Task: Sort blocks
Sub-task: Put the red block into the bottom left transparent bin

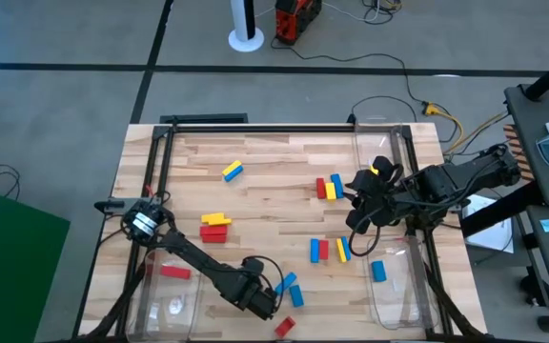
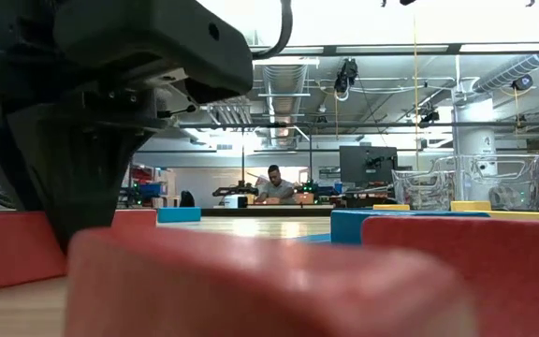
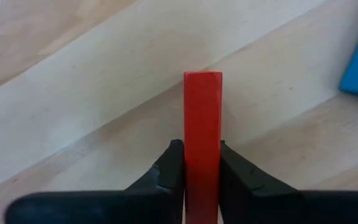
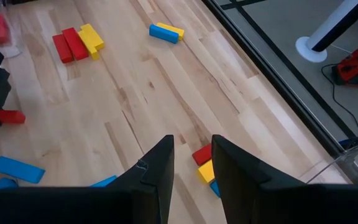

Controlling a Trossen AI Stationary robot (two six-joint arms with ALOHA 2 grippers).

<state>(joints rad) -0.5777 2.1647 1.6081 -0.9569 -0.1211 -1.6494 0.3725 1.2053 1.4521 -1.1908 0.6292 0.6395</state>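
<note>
My left gripper (image 1: pixel 273 312) is at the table's near edge, shut on a red block (image 3: pixel 202 106) that also shows in the high view (image 1: pixel 284 326). My right gripper (image 4: pixel 192 162) hovers open at the table's right (image 1: pixel 353 191), above and beside a cluster of red, yellow and blue blocks (image 4: pixel 204 167). Nothing sits between its fingers. More blocks lie flat on the wood: a yellow and red group (image 1: pixel 214 227), a blue-yellow pair (image 1: pixel 233 171), and two blue ones (image 1: pixel 294 289) close to my left gripper. My left gripper pinches the red block's two long side faces (image 3: pixel 202 163) between its two fingers (image 3: pixel 171 169), at the end nearer the wrist. The block runs crosswise to the fingers, and its free end (image 3: pixel 202 78) sticks out past the fingertips. I cannot tell whether it rests on the wood.
A clear bin (image 1: pixel 165 297) at the near left holds a red block (image 1: pixel 174 272). Another clear bin (image 1: pixel 400 297) at the near right holds a blue block (image 1: pixel 377 271). A black frame rail (image 1: pixel 255 128) runs along the far edge. Bare wood lies in the table's middle.
</note>
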